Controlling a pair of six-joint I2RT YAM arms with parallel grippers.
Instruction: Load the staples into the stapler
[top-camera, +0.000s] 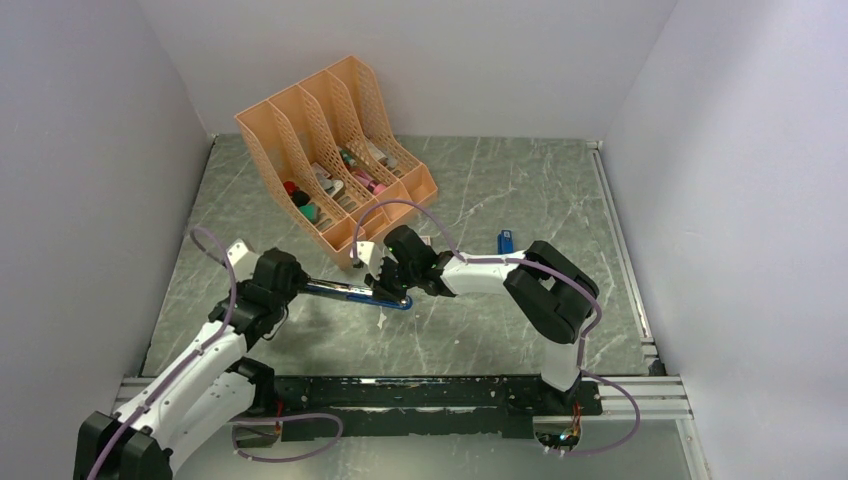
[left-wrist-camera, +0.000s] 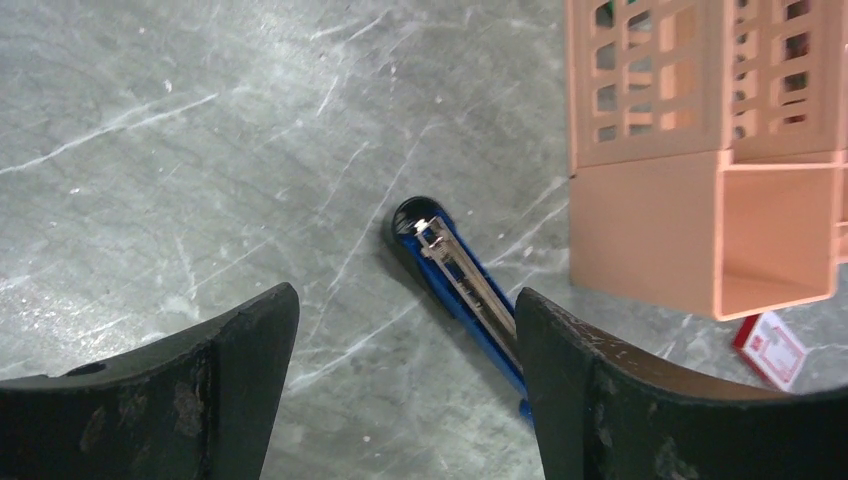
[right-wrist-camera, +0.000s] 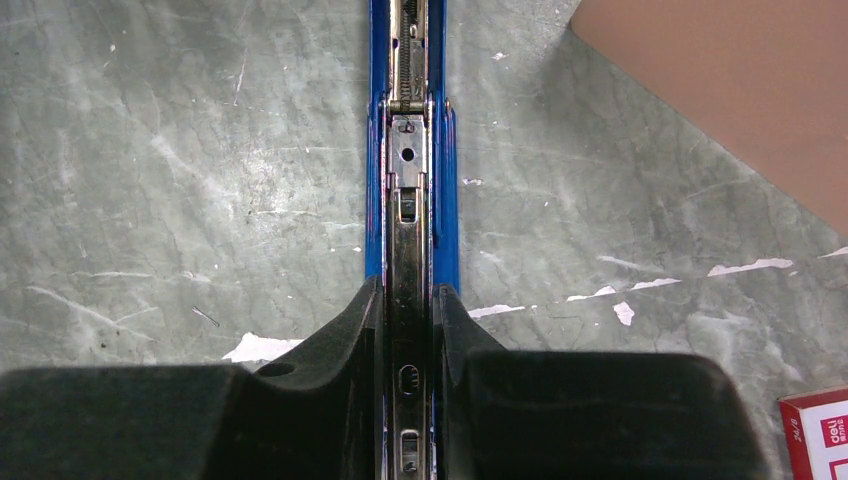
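Note:
The blue stapler (top-camera: 345, 290) lies opened out flat on the table between my two grippers, its metal magazine rail facing up. My right gripper (right-wrist-camera: 408, 290) is shut on that metal rail (right-wrist-camera: 408, 190), one finger on each side. My left gripper (left-wrist-camera: 405, 300) hangs open above the stapler's (left-wrist-camera: 455, 280) other end, whose black tip lies just ahead of the jaws; the right finger (left-wrist-camera: 600, 390) covers part of the blue body. In the top view the left gripper (top-camera: 300, 286) and the right gripper (top-camera: 388, 290) face each other along the stapler. The staples are most likely in the little white-and-red box by the organizer.
An orange file organizer (top-camera: 335, 150) with small items in its slots stands just behind the stapler, its front corner (left-wrist-camera: 700, 230) close to my left gripper. A little white-and-red box (left-wrist-camera: 775, 348) lies by that corner. A small blue object (top-camera: 506, 240) sits further right.

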